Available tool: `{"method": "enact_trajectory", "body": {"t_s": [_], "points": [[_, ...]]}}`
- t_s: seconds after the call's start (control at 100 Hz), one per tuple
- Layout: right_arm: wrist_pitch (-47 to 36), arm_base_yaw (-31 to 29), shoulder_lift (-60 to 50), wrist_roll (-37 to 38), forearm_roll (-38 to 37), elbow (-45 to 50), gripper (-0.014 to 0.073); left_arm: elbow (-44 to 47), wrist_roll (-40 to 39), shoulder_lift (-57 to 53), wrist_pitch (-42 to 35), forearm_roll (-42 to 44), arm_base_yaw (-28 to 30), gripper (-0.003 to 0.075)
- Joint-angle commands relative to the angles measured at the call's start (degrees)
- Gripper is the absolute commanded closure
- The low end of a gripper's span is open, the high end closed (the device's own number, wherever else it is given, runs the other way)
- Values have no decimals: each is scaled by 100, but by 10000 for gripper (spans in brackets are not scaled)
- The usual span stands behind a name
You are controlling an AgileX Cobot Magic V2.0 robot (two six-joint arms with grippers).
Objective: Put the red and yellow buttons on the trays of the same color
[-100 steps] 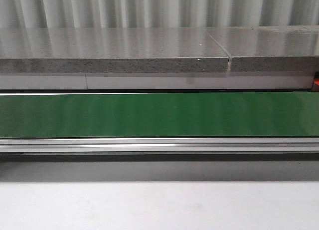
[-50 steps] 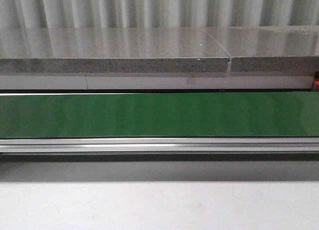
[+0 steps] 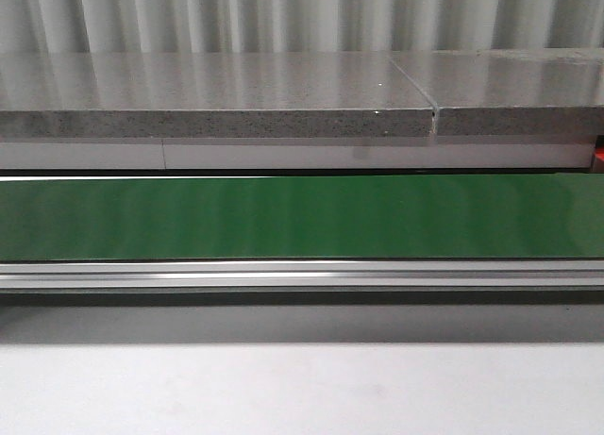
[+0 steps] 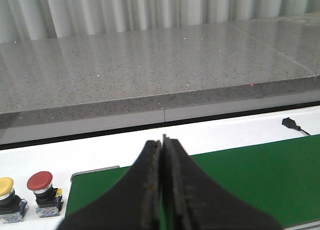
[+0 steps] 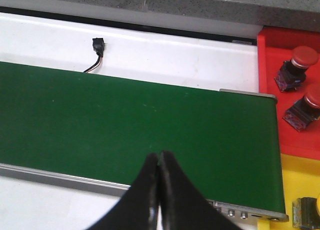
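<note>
In the left wrist view a red button [image 4: 40, 186] and a yellow button [image 4: 6, 192] stand side by side on the white surface beside the end of the green belt [image 4: 240, 182]. My left gripper [image 4: 162, 140] is shut and empty above that belt end. In the right wrist view two red buttons [image 5: 298, 65] [image 5: 307, 108] sit on the red tray [image 5: 270, 80]. The yellow tray [image 5: 295, 180] holds a part-hidden button [image 5: 306, 210] at the frame corner. My right gripper [image 5: 160, 154] is shut and empty over the belt [image 5: 125, 125].
The front view shows the green belt [image 3: 302, 216], its aluminium rail [image 3: 302, 275], a grey stone shelf [image 3: 217, 95] behind and white table in front. A small black connector with a wire [image 5: 98, 46] lies on the white strip beyond the belt.
</note>
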Motion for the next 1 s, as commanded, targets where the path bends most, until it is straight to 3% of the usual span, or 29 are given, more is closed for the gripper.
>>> {"method": "enact_trajectory", "body": {"t_s": [0.0, 0.24, 0.31, 0.38, 0.55, 0.62, 0.81, 0.99], "points": [[-321, -2, -34, -71, 93, -142, 662, -165, -5, 28, -464, -96, -46, 740], [-321, -2, -34, -71, 93, -142, 662, -165, -5, 28, -463, -96, -46, 736], [-321, -2, -34, -71, 93, -142, 662, -165, -5, 28, -463, -96, -46, 693], [-321, -2, -34, -71, 93, -142, 662, -165, -5, 28, -454, -96, -46, 587], [-321, -2, -34, -71, 93, -142, 662, -165, -5, 28, -416, -96, -46, 192], [-321, -2, -34, -71, 93, -142, 662, -165, -5, 28, -445, -96, -46, 106], [-321, -2, -34, -71, 93, -142, 662, -165, -5, 28, -523, -96, -46, 102], [-321, -2, -34, -71, 93, -142, 662, -469, -471, 405, -638, -96, 225, 102]]}}
